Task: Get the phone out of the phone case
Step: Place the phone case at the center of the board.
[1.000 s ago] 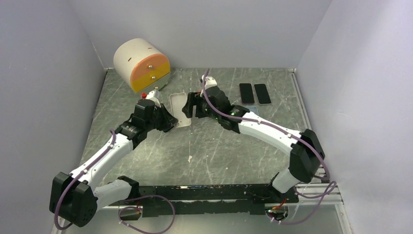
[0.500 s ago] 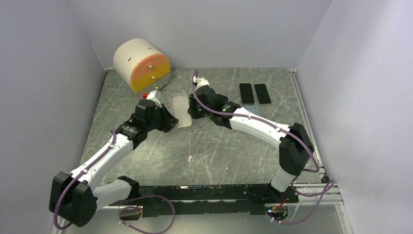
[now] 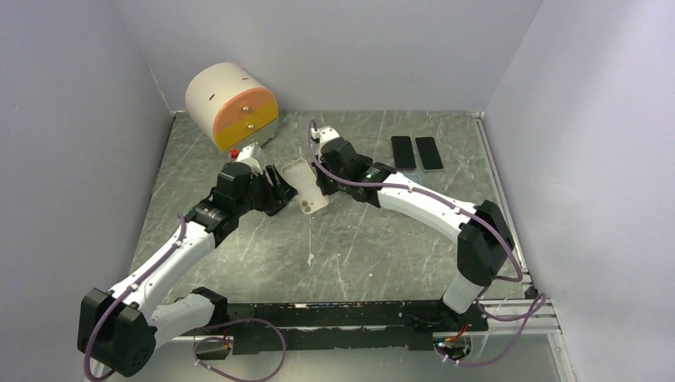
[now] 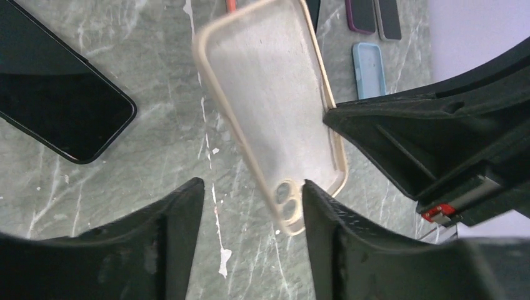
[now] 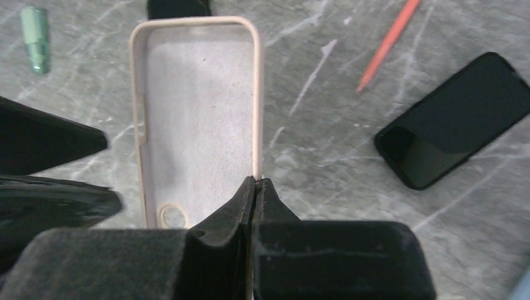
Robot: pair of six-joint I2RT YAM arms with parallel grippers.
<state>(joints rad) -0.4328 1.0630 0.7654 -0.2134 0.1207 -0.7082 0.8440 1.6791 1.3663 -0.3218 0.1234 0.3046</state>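
So the right pincer [image 5: 256, 181] was clamped tight on one long rim of the phone case [image 5: 197, 106], fingers pressed together with just that thin cream lip between them. The case was empty, hollow side up toward both wrist cameras, and in the overhead view it sat tilted between the two pincers rather than flat. The left pincer [image 4: 250, 187] had its fingers [image 4: 178, 231] well apart. The end of the case with the round camera cutout sat between them, hugging the right-hand finger in that view, and I honestly couldn't tell if that finger was touching it. The phone [image 4: 56, 100] was out of the case, a plain black slab lying flat on the marble table [image 3: 358, 239]. It was ahead of the left pincer and off to its left, and ahead of the right pincer [image 5: 456, 122], clear of both. Ahead of the right pincer to its right lay an orange pen [image 5: 387, 44], and ahead of that pincer to its left was a little green thing [image 5: 36, 37] too small to make out. Far ahead of the left pincer, past the right one, there was a light blue case [image 4: 369, 69] and two more dark phones [image 3: 402, 151] side by side. A drum-shaped drawer unit [image 3: 232, 106] stood at the back, behind the left pincer.
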